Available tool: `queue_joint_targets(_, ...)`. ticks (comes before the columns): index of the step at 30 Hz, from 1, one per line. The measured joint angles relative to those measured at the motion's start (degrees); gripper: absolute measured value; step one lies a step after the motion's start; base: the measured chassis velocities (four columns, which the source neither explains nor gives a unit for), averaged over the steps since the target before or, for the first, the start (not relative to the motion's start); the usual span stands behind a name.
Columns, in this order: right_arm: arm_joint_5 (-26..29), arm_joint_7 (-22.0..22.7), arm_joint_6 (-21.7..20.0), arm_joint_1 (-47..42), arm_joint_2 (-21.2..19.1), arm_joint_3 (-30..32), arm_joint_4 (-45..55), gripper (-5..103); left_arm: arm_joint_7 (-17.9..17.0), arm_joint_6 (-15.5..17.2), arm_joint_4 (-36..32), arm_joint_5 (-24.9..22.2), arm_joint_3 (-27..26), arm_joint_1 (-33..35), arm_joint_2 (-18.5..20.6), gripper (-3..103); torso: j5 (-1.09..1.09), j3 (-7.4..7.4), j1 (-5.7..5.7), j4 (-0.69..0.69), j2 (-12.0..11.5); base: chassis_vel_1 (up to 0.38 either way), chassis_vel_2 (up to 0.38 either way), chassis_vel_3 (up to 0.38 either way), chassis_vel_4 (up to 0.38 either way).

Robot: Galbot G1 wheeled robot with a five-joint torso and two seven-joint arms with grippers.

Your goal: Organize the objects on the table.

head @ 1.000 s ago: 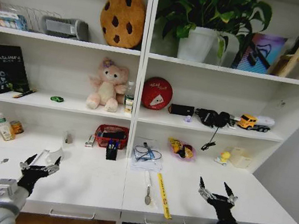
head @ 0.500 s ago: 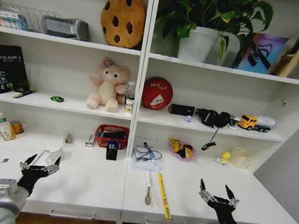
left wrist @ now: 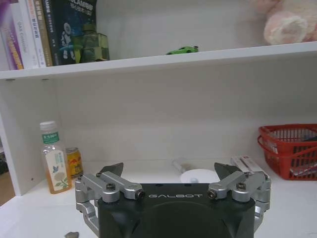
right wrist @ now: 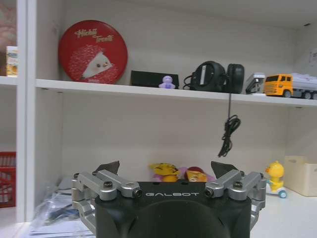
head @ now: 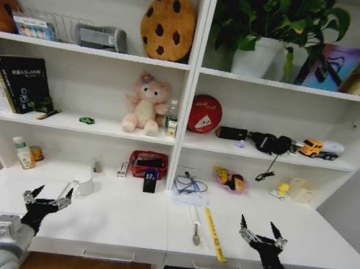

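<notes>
While both end effectors (head: 48,197) (head: 262,231) hover spread, pen cup (head: 149,183) sits beyond.

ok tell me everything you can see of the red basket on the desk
The red basket is a small, low basket with an open mesh wall and a thicker rolled rim, plastic by its look. It stands upright at the back of the white desk, under the shelf with the pink plush toy, just left of the centre divider. Dark items lie inside, too unclear to name. A black pen cup stands in front of it. The left wrist view shows its side with a small white box beside it.
</notes>
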Motion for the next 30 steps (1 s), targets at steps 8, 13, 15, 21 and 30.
queue_joint_targets(8, 0.0, 0.0, 0.0, 0.1, 0.0, 0.0, 0.0, 100, 0.0, 0.0, 0.0, 0.0, 0.0, 0.0, 0.0, 100, 0.01, 0.0, 0.01, 0.0, 0.0, 0.314, 0.335, -0.312, -0.313)
queue_joint_targets(13, 0.0, 0.0, 0.0, 0.1, 0.0, -0.1, 0.0, 100, 0.0, 0.0, 0.0, 0.0, 0.0, 0.0, 0.0, 100, -0.01, 0.0, 0.01, 0.01, 0.0, 0.372, 0.373, -0.367, -0.374)
queue_joint_targets(15, 0.0, 0.0, 0.0, 0.0, 0.0, -0.1, -0.1, 100, 0.0, 0.0, 0.0, 0.0, 0.0, 0.0, 0.0, 100, -0.01, -0.01, -0.02, 0.0, 0.0, 0.381, 0.381, -0.35, -0.358)
queue_joint_targets(21, 0.0, 0.0, 0.0, 0.0, 0.0, -0.1, -0.1, 100, 0.0, 0.0, 0.0, 0.0, 0.0, 0.0, 0.0, 100, 0.02, -0.02, -0.04, 0.0, 0.0, 0.363, 0.36, -0.356, -0.352)
queue_joint_targets(30, 0.0, 0.0, 0.0, 0.1, 0.0, -0.1, -0.1, 100, -0.1, 0.0, 0.0, 0.0, 0.0, 0.0, 0.0, 100, -0.01, 0.0, 0.01, -0.01, 0.0, 0.335, 0.329, -0.306, -0.32)
